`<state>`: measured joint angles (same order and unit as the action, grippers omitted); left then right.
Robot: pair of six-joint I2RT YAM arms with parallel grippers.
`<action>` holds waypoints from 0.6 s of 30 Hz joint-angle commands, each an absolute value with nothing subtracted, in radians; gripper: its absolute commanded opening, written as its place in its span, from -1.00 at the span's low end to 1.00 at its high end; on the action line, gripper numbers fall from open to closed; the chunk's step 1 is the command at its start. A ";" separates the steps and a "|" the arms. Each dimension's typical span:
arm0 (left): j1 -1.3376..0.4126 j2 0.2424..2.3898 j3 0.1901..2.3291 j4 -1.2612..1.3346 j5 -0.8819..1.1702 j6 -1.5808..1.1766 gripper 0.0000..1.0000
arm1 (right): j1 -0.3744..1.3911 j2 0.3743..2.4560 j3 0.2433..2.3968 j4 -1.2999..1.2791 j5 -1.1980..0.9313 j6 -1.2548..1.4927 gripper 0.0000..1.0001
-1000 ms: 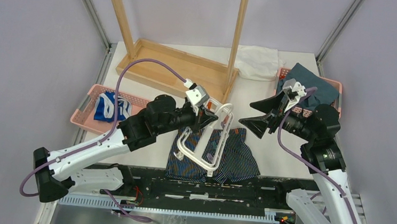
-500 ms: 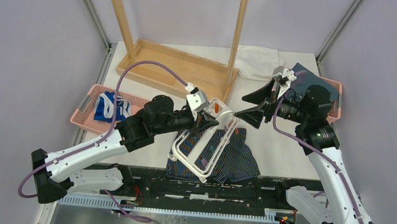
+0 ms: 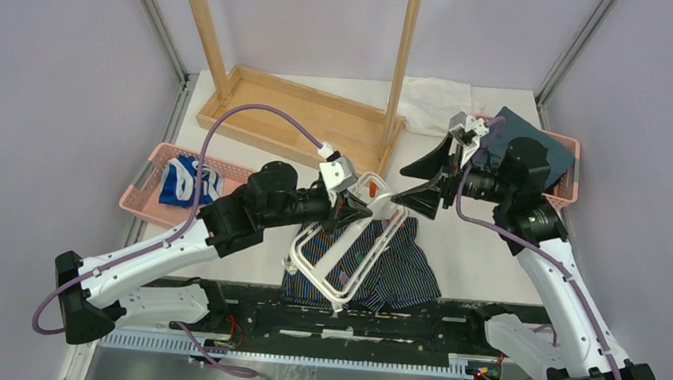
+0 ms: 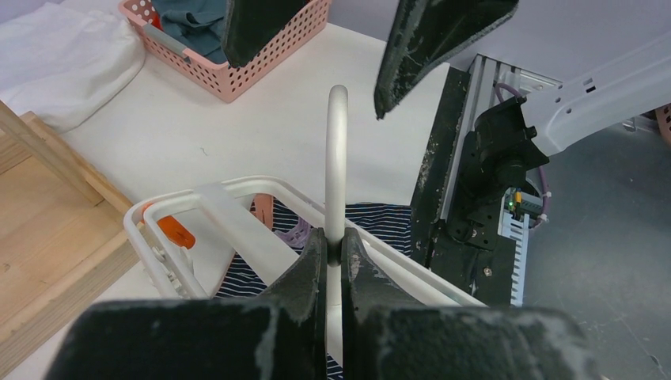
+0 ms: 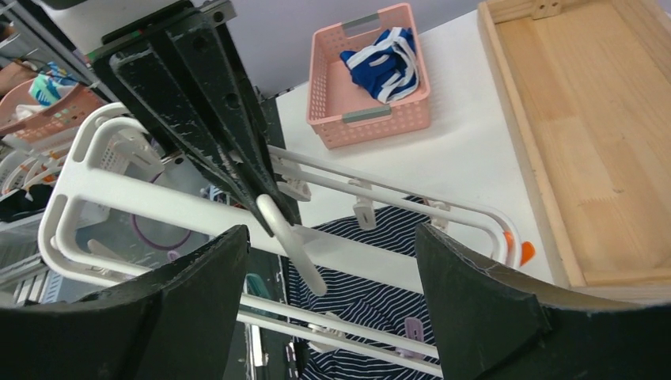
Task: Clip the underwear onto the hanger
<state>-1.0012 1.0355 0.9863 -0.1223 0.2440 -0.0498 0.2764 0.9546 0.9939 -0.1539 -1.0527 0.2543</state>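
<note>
Lying rumpled, pinstriped navy underwear (image 3: 408, 268), white hanger (image 5: 158, 198) tilted

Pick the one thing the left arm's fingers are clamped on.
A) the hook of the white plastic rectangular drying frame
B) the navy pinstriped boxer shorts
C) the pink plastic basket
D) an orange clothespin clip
A: in the left wrist view the left arm's fingers are shut on the stem of the curved hook of the white plastic rectangular drying frame.
</note>
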 commanded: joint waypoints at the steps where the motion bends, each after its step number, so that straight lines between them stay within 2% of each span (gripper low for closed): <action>1: -1.005 1.021 1.045 -0.009 0.240 -0.006 -0.94 | 0.320 0.952 1.030 -0.143 -1.110 0.193 0.68; 9: -1.005 1.015 1.049 0.007 0.254 -0.020 -0.94 | 0.374 1.000 1.055 -0.251 -1.042 0.086 0.43; 18: -1.005 1.013 1.043 0.006 0.253 -0.028 -0.94 | 0.406 1.008 1.077 -0.231 -1.023 0.077 -0.12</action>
